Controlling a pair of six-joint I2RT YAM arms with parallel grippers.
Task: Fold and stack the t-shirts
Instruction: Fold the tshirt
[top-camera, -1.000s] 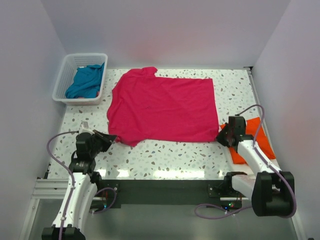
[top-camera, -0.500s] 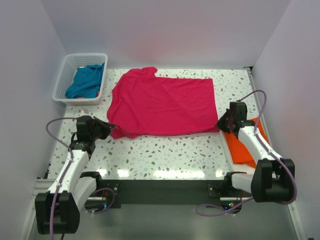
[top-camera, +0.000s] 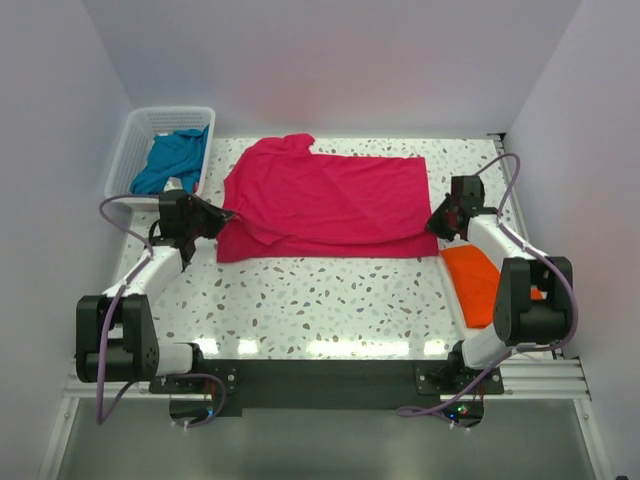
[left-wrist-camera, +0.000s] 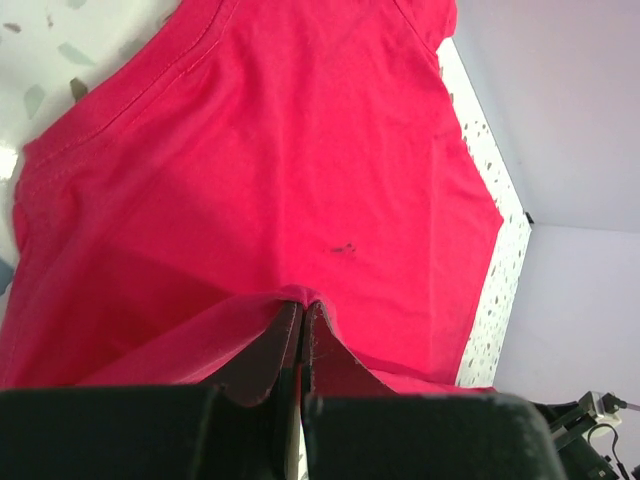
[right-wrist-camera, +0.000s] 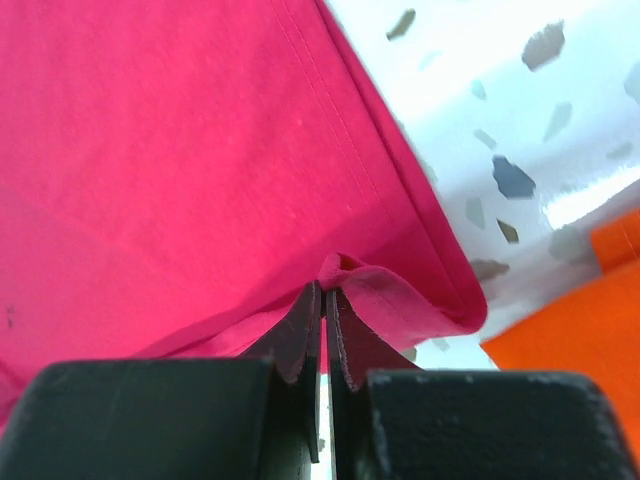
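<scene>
The crimson-pink t-shirt (top-camera: 325, 205) on the tabletop (top-camera: 330, 300) is pinched at its near left and near right corners by the closed left jaws and right jaws.

Illumination was bright and even, supplied from overhead. Glare patches were present along the near edge of the table (top-camera: 330, 300). Shadows were faint.
</scene>
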